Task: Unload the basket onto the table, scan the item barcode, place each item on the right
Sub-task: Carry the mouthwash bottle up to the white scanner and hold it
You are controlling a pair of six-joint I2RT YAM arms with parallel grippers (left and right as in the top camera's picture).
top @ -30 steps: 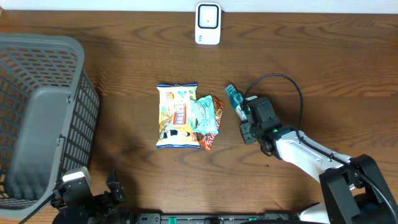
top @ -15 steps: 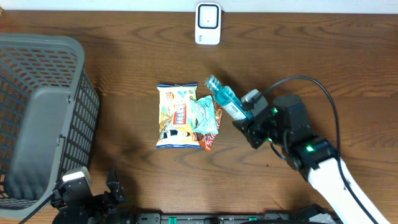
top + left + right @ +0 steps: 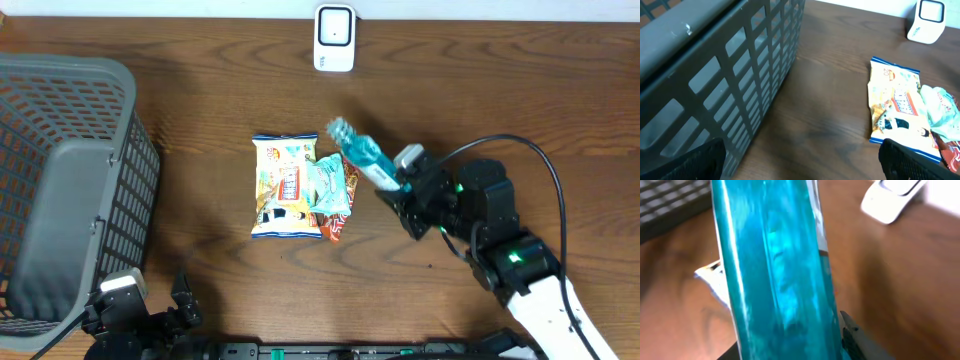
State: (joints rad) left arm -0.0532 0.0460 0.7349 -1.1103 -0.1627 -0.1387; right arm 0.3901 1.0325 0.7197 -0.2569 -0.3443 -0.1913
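Observation:
A shiny teal bottle (image 3: pixel 358 153), the item, is held above the table with my right gripper (image 3: pixel 392 186) shut on its lower end. It fills the right wrist view as a teal strip (image 3: pixel 775 270), and my right gripper (image 3: pixel 790 345) clamps it at the bottom edge. No barcode shows on it. The white scanner (image 3: pixel 334 37) stands at the back centre, apart from the bottle, and appears again as a scanner (image 3: pixel 890 200) at the top right of the right wrist view. My left gripper (image 3: pixel 800 167) is open near the front left, with nothing between its fingers.
A grey mesh basket (image 3: pixel 60 190) fills the left side, and its wall (image 3: pixel 740 75) is close to my left gripper. A yellow snack bag (image 3: pixel 285 185) lies mid-table beside a pale green packet (image 3: pixel 330 185) and an orange one (image 3: pixel 340 222).
My right gripper lifted the teal bottle off the table and carried it up and to the left, over the edge of the snack pile. The left arm stayed still.

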